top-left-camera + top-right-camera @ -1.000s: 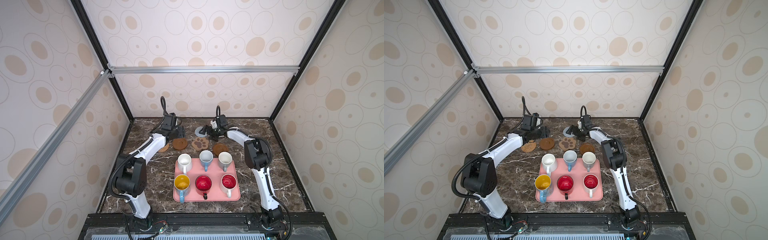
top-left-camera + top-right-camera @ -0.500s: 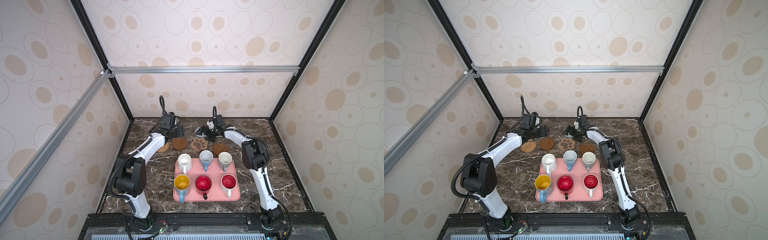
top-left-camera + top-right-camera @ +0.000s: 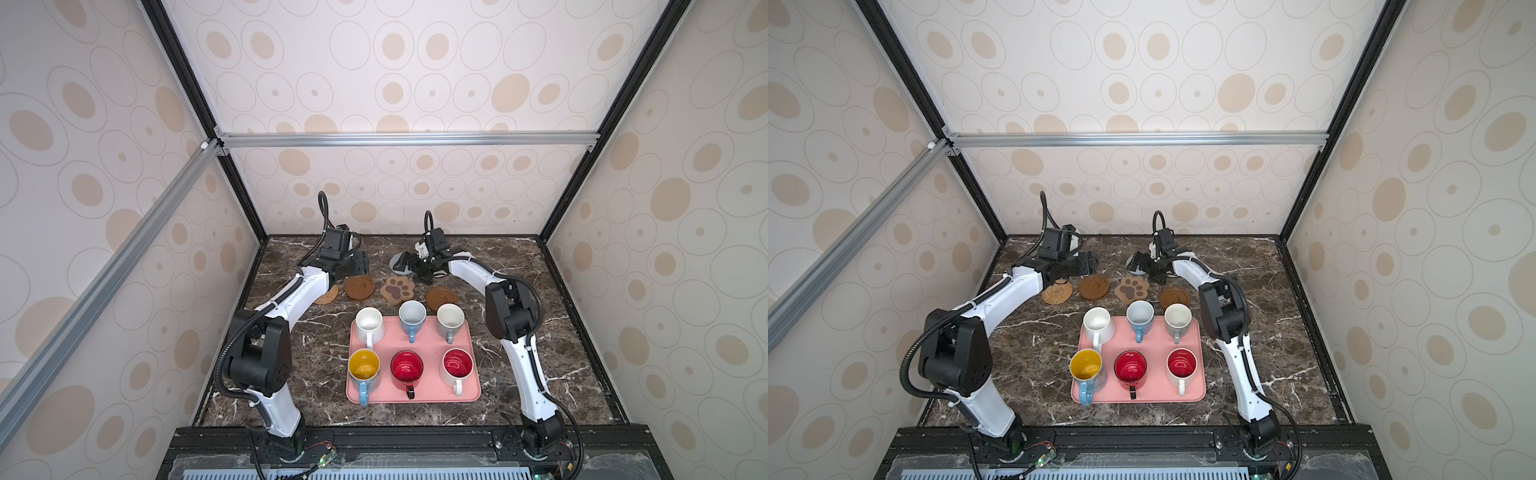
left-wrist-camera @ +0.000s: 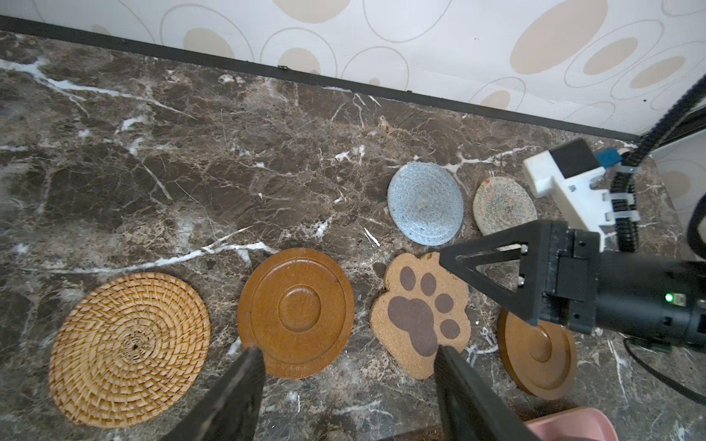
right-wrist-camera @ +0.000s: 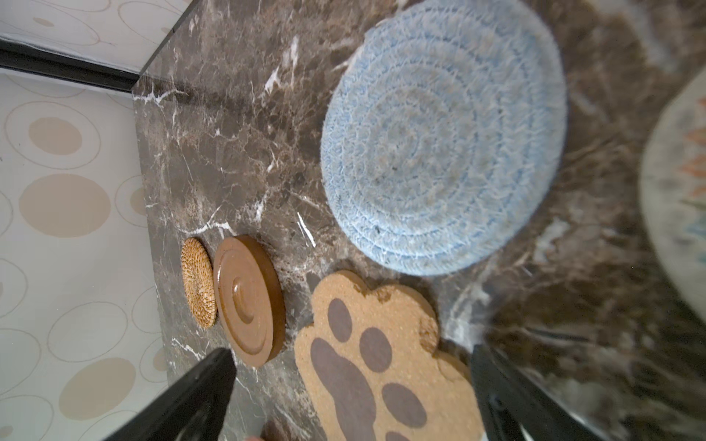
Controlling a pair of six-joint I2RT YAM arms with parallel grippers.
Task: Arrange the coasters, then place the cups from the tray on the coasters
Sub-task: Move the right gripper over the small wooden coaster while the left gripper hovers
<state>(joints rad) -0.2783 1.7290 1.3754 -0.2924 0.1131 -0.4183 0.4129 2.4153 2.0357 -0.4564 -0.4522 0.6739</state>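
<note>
Six coasters lie at the back of the table: rattan (image 4: 130, 355), a wooden disc (image 4: 296, 313), the paw (image 4: 418, 313), a second wooden disc (image 4: 535, 351), blue-grey woven (image 4: 425, 202) and cream woven (image 4: 504, 206). My left gripper (image 4: 345, 355) is open and empty, low over the marble between the first disc and the paw. My right gripper (image 5: 351, 355) is open and empty above the paw (image 5: 374, 362), close to the blue-grey coaster (image 5: 443, 141). Six cups, among them white (image 3: 369, 324) and red (image 3: 407, 368), stand on the pink tray (image 3: 428, 345).
The back wall runs just behind the coasters. Both forearms stretch over the marble on either side of the tray (image 3: 1154, 340). In both top views the right gripper (image 3: 409, 266) covers part of the blue-grey coaster (image 3: 398, 262).
My right gripper has shifted a little to the left, over the paw and toward the blue-grey coaster. The left arm has barely moved. The paw coaster has shifted slightly to the left and toward the front; no other coaster or cup has changed place.
</note>
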